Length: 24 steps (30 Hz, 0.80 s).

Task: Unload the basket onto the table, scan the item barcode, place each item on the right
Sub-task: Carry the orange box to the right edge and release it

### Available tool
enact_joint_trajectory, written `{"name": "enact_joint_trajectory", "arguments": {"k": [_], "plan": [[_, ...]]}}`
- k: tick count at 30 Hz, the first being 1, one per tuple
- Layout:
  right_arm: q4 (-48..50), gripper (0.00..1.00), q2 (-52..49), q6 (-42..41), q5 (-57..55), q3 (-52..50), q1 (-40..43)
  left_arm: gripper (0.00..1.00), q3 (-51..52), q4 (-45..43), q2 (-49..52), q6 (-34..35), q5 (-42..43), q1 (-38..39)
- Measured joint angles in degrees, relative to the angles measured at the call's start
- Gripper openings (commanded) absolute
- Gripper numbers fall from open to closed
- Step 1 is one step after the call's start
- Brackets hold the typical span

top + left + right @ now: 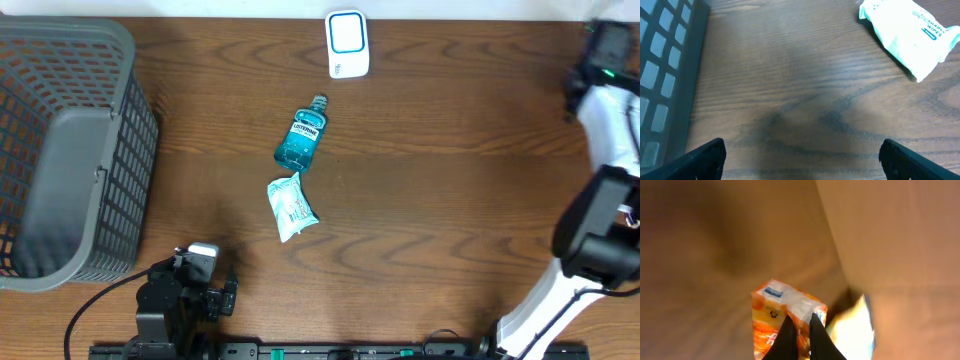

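While the right pincer [800, 319] is clenched on the top edge of the orange pack [769, 330], over the far right part of the table [450, 200], the scanner [347, 43] sits well to its left along the far edge. Right arm is clearly nearer (left pincer [800, 162] hangs released at the near edge), so I'd expect a leftward carry. Can't tell which face has the barcode.

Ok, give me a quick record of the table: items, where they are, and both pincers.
scanner: far edge of the table, centre
mouthwash bottle: lying flat, mid-table
wipes pack: just robot-side of the bottle
basket: left side
left pincer: open, over the table
right pincer: shut, tips at an orange pack; hold unclear
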<state>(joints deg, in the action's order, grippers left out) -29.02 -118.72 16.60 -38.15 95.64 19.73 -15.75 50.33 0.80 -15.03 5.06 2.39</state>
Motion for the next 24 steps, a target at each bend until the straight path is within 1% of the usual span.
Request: {"name": "enact_joint_trajectory", "arguments": {"k": [3, 4, 6, 7, 10, 11, 12, 13, 15, 20, 24], "plan": [[0.3, 0.03, 0.0, -4.9, 3.4, -3.1, 5.9, 0.98, 0.0, 0.0, 0.0, 0.0, 0.0, 0.0], [0.6, 0.06, 0.0, -6.2, 4.5, -3.9, 7.3, 0.98, 0.0, 0.0, 0.0, 0.0, 0.0, 0.0], [1.4, 0.17, 0.0, -9.0, 7.0, -5.4, 10.1, 0.98, 0.0, 0.0, 0.0, 0.0, 0.0, 0.0], [1.5, 0.24, 0.0, -10.2, 7.9, -5.7, 11.0, 0.98, 0.0, 0.0, 0.0, 0.0, 0.0, 0.0], [1.5, 0.54, 0.0, -12.9, 11.6, -5.7, 12.7, 0.98, 0.0, 0.0, 0.0, 0.0, 0.0, 0.0], [1.0, 0.68, 0.0, -13.6, 13.6, -5.3, 12.7, 0.98, 0.0, 0.0, 0.0, 0.0, 0.0, 0.0], [0.3, 0.94, 0.0, -14.5, 15.9, -4.9, 12.7, 0.98, 0.0, 0.0, 0.0, 0.0, 0.0, 0.0], [-0.2, 0.99, 0.0, -15.4, 18.5, -4.3, 12.4, 0.98, 0.0, 0.0, 0.0, 0.0, 0.0, 0.0], [-1.2, 0.99, 0.1, -17.3, 24.8, -2.8, 11.6, 0.98, 0.0, 0.0, 0.0, 0.0, 0.0, 0.0], [-2.6, 0.99, 2.3, -25.1, 47.7, -0.7, 8.8, 0.98, 0.0, 0.0, 0.0, 0.0, 0.0, 0.0], [-6.8, 0.99, 4.2, -31.6, 64.0, -0.2, 4.4, 0.98, 0.0, 0.0, 0.0, 0.0, 0.0, 0.0]]}}
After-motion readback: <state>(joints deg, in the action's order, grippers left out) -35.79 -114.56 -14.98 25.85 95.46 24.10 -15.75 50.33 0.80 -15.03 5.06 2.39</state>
